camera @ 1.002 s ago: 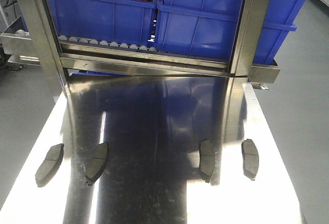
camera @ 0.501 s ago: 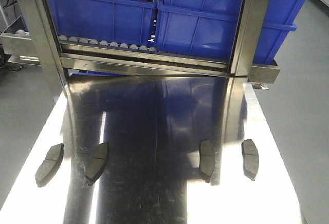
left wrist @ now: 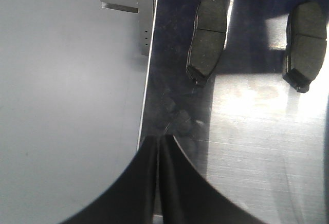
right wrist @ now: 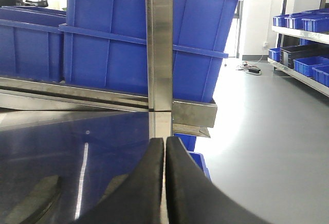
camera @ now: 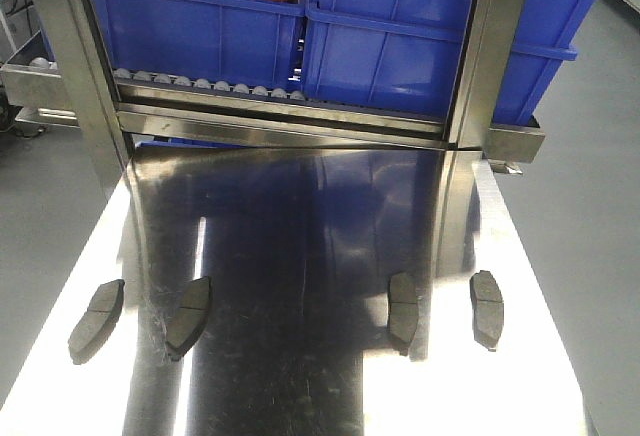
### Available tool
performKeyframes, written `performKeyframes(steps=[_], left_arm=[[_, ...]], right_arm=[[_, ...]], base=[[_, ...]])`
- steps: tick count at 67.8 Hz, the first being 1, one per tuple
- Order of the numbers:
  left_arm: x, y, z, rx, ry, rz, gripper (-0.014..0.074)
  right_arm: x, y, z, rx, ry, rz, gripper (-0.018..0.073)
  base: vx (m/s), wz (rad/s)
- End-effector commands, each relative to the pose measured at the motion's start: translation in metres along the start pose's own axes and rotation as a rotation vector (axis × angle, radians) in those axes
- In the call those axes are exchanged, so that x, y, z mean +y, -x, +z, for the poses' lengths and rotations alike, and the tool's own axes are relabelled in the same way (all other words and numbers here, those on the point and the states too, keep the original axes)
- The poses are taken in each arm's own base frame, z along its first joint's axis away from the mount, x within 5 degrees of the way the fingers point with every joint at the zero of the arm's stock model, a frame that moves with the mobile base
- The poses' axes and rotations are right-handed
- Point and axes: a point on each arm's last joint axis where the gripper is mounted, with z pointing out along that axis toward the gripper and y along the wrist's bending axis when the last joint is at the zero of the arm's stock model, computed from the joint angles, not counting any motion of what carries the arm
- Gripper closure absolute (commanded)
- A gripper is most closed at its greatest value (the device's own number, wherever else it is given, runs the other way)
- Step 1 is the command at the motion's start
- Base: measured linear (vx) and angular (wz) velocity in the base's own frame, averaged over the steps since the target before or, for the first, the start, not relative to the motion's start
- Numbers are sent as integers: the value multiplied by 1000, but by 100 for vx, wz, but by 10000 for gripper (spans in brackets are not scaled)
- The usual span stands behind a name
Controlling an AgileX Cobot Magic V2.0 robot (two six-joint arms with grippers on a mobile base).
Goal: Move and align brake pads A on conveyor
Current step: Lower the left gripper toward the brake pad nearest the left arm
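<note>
Brake pads A point(camera: 188, 316), four flat curved dark-grey slabs, lie spaced along the shiny steel table point(camera: 300, 356), probably stiff, dense and gritty, best pinched across their width at mid-length, while the left gripper point(left wrist: 158, 141) and right gripper point(right wrist: 165, 142) are both pressed together, empty.

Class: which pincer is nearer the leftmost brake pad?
Left. The left pincer is just short of the leftmost brake pad, at the table edge; the right pincer faces the steel post farther right.

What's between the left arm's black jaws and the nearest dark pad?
Only bare, scuffed steel table; the left wrist view shows nothing else between the left gripper, jaws shut, and the nearest brake pad.
</note>
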Motion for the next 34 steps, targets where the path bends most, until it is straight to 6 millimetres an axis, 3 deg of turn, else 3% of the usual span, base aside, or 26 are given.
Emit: performKeyframes(steps=[1, 14, 34], left_arm=[[-2, 15, -7, -89, -16, -9, 584], [-3, 19, -9, -90, -16, -5, 477], [-2, 18, -9, -78, -15, 2, 162]], right_arm=[[1, 4, -1, -78, 3, -9, 571], [1, 4, -1, -78, 3, -9, 571], [1, 4, -1, -78, 3, -9, 571]], base=[[0, 0], [0, 0], [0, 0]])
